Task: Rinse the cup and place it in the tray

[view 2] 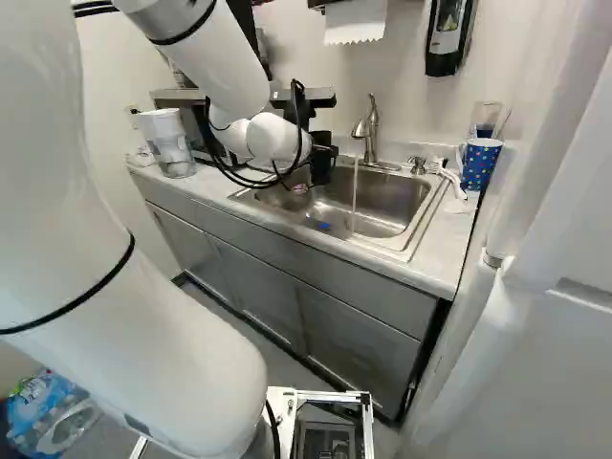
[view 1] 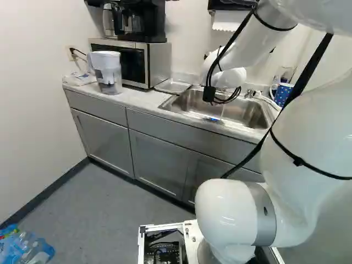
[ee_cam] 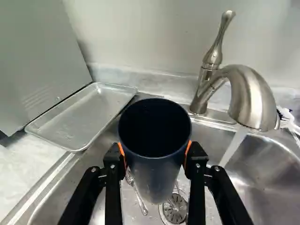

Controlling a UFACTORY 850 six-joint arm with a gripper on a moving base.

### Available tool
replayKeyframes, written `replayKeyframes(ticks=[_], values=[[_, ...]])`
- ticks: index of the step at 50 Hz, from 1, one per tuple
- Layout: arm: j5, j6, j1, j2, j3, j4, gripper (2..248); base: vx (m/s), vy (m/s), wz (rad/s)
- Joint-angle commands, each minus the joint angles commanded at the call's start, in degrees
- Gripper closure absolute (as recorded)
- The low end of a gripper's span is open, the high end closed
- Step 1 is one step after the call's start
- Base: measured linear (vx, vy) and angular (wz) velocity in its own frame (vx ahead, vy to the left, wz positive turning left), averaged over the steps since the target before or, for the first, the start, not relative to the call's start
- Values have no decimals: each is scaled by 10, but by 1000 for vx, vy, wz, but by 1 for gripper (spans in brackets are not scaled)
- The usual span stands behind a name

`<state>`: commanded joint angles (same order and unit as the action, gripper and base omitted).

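1. Gripper is closed on the cup, a finger on each side, only as far as the cup's width lets it.
2. Cup's over the sink, mouth open, with running water falling beside it, not into it.
3. So imo we're on the rinse step, can't tell if it's wet inside.
4. Next I'd slide it under the faucet, tip it out, then head for the tray beside the sink.
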<state>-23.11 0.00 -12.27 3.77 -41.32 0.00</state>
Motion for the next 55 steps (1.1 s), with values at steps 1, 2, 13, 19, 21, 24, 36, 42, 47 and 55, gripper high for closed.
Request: replayKeyframes(ticks=[1, 2, 13, 19, 21, 24, 36, 42, 47, 55], values=[[-1, 0, -1, -1, 0, 0, 124, 0, 0, 0], [-2, 0, -3, -2, 0, 0, 124, 0, 0, 0], [-13, 0, -18, -18, 0, 0, 124, 0, 0, 0], [-19, 0, -27, -27, -1, 0, 124, 0, 0, 0], [-20, 0, -30, -29, -2, 0, 124, 0, 0, 0], [-23, 0, -34, -33, -1, 0, 124, 0, 0, 0], [-31, 0, -49, -45, 3, 0, 124, 0, 0, 0], [-35, 0, -56, -50, 6, 0, 124, 0, 0, 0], [-37, 0, -63, -55, 7, 0, 124, 0, 0, 0], [-41, 0, -74, -64, 8, 0, 124, 0, 0, 0]])
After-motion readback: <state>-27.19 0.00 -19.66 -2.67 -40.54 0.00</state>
